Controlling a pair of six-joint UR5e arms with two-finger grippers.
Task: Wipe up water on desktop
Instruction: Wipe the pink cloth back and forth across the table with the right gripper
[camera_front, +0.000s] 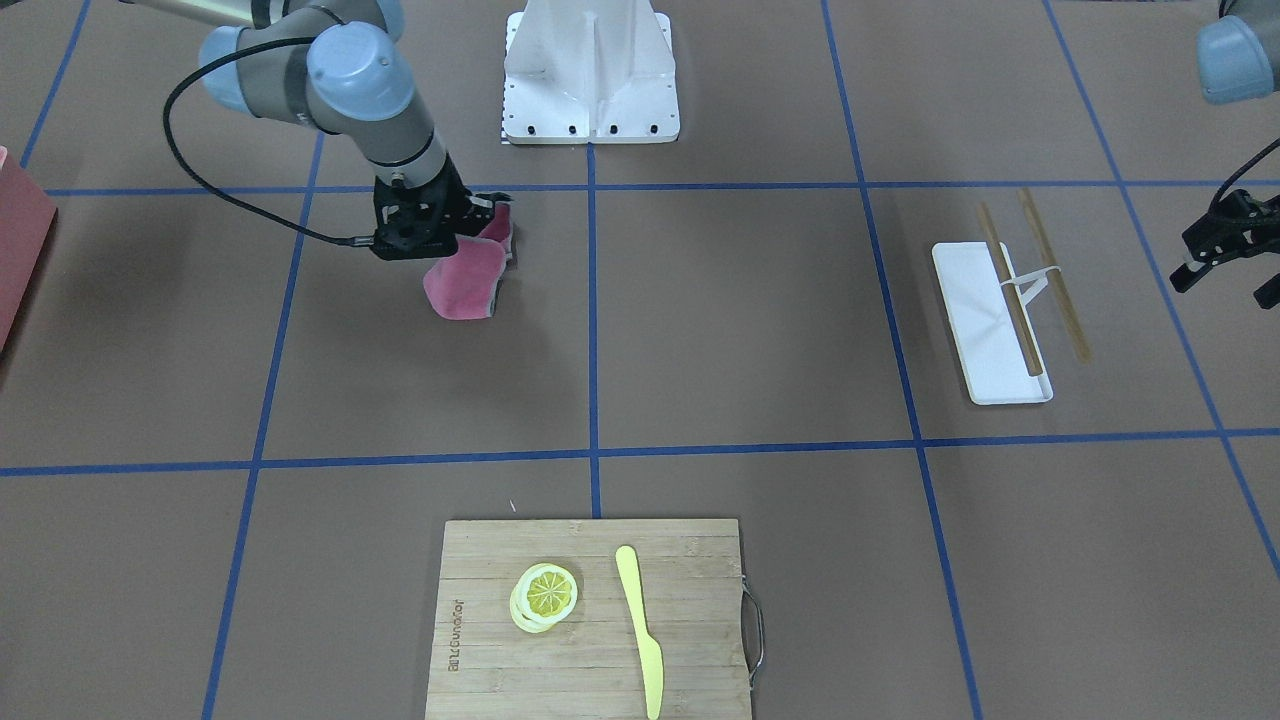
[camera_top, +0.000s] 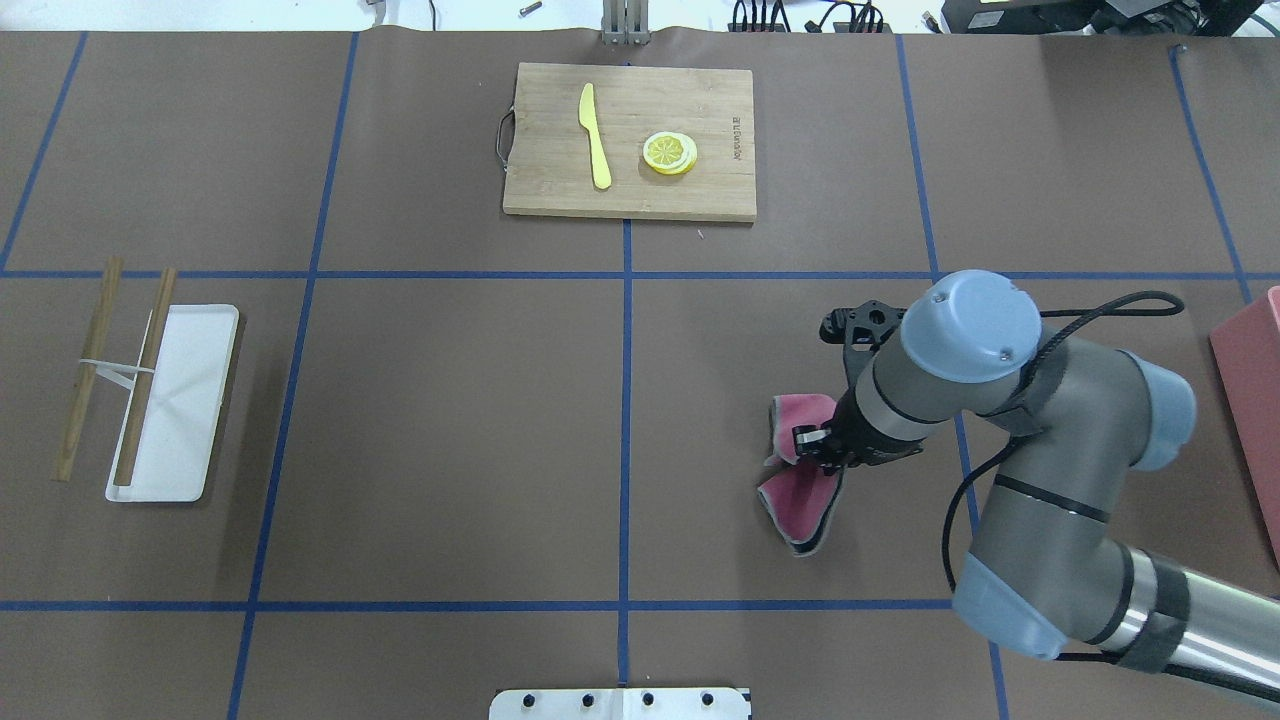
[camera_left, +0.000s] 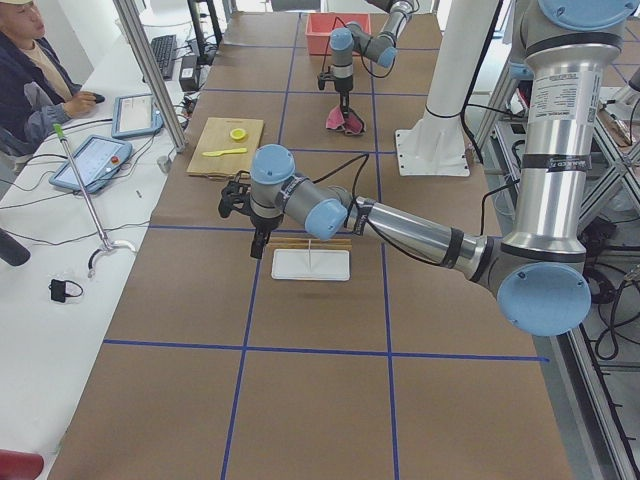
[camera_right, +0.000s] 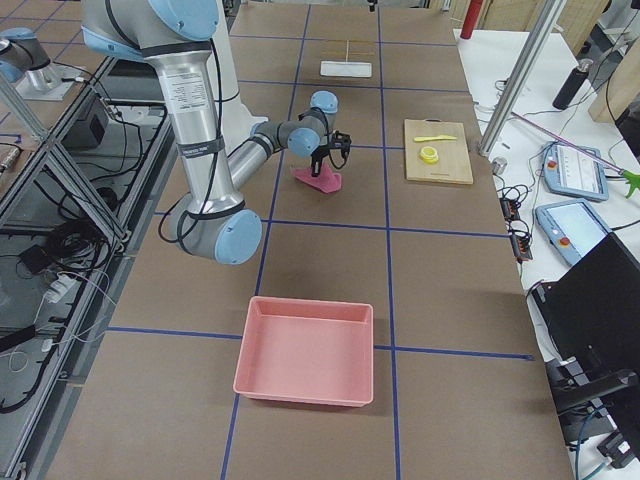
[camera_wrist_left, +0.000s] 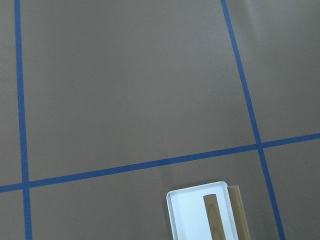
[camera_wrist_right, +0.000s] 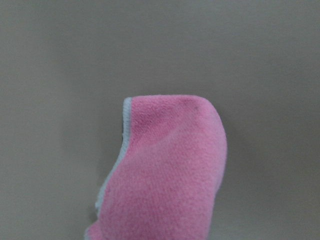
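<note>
The desktop (camera_top: 450, 420) is grey-brown with blue tape lines; I see no water on it. My right gripper (camera_top: 815, 450) is shut on a pink cloth (camera_top: 800, 495). The cloth hangs from the gripper with its lower edge in the air, clear of the desktop, right of the centre line. It also shows in the front view (camera_front: 465, 280) and fills the right wrist view (camera_wrist_right: 165, 175). My left gripper (camera_front: 1228, 270) hovers open and empty at the far left of the table, beside the white tray (camera_front: 975, 300).
A bamboo cutting board (camera_top: 700, 195) with a lemon slice (camera_top: 669, 152) and a yellow knife (camera_top: 595, 135) lies at the far middle. Two wooden bars are held up above the white tray (camera_top: 185, 400) by a white post. A pink bin (camera_right: 305, 350) stands at the right end. The white robot base (camera_front: 590, 75) is at the near edge.
</note>
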